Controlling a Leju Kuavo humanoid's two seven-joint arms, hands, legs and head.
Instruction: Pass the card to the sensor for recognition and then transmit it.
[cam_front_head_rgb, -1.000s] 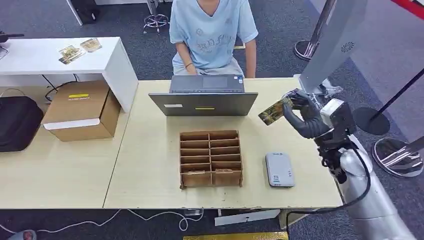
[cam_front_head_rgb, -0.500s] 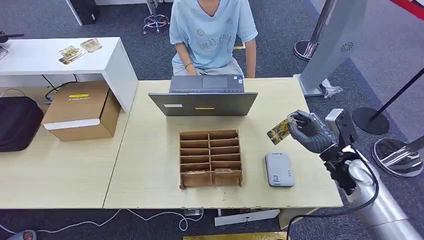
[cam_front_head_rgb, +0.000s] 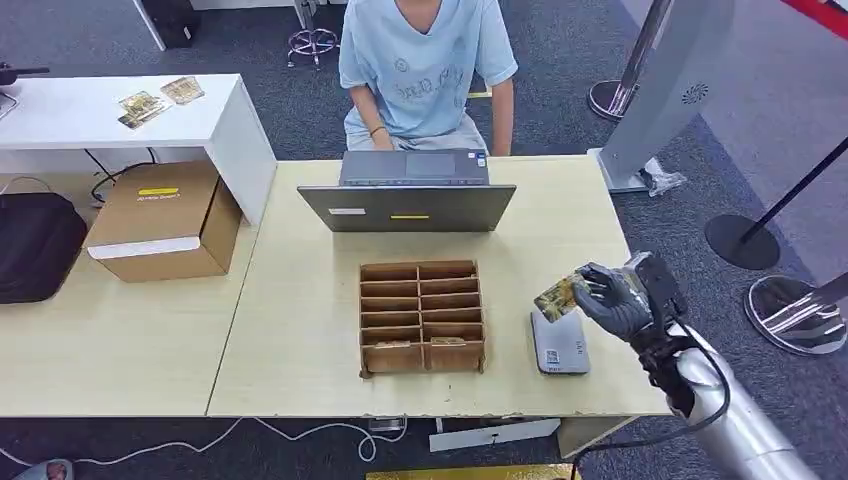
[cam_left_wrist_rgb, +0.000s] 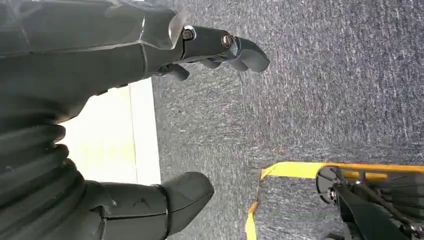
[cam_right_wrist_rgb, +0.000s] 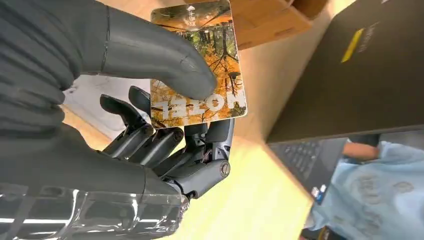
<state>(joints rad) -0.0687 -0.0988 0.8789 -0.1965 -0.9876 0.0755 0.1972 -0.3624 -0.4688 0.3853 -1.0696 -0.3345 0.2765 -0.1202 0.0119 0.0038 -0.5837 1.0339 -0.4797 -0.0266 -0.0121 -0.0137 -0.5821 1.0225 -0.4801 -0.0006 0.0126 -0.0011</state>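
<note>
My right hand (cam_front_head_rgb: 612, 300) pinches a card (cam_front_head_rgb: 558, 295) printed with an autumn forest picture, holding it just above the far end of the grey sensor pad (cam_front_head_rgb: 559, 344) lying flat on the table. In the right wrist view the thumb presses the card (cam_right_wrist_rgb: 200, 65) against the fingers (cam_right_wrist_rgb: 165, 145) of my right hand (cam_right_wrist_rgb: 150, 130). My left hand (cam_left_wrist_rgb: 115, 120) hangs beside the table edge over the carpet, fingers apart and holding nothing.
A brown cardboard slot organizer (cam_front_head_rgb: 422, 316) stands left of the sensor. A grey laptop (cam_front_head_rgb: 408, 196) sits at the far edge, with a person (cam_front_head_rgb: 425, 70) seated behind it. A cardboard box (cam_front_head_rgb: 165, 220) rests on the left table. A stanchion base (cam_front_head_rgb: 795, 312) stands at the right.
My right hand has carried the card down and toward me, from beside the laptop to just over the sensor pad.
</note>
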